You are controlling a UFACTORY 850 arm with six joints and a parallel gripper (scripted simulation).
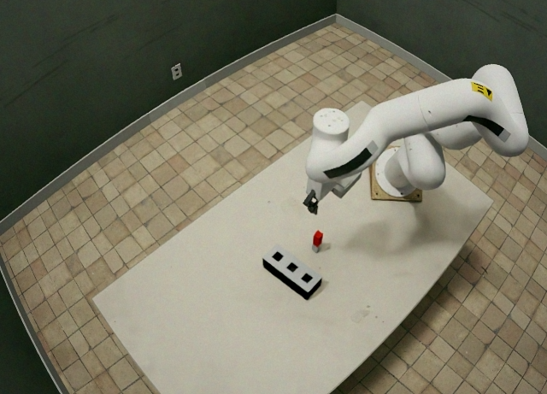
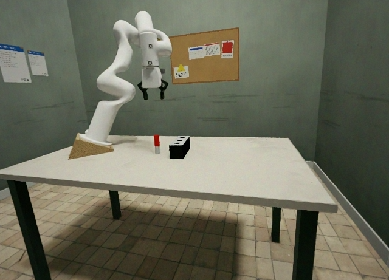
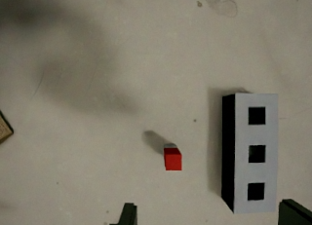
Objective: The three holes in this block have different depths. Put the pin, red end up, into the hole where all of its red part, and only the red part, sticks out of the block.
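Observation:
The pin (image 1: 317,240) (image 2: 157,144) (image 3: 173,159) stands upright on the table, its red part on top and its grey part below. The block (image 1: 291,273) (image 2: 179,150) (image 3: 242,154) lies beside it, grey on top with black sides, and has three square holes in a row in its top face. The holes look dark, and their depths cannot be told apart. My gripper (image 1: 311,204) (image 2: 154,96) (image 3: 207,215) is open and empty, pointing down, high above the table near the pin and block. In the wrist view only its fingertips show at the bottom edge.
The table (image 1: 212,310) (image 2: 245,173) carries the arm's wooden base plate (image 1: 374,191) (image 2: 90,148), on the far side of the pin from the block. A cork board (image 2: 204,67) and paper notices hang on the walls behind.

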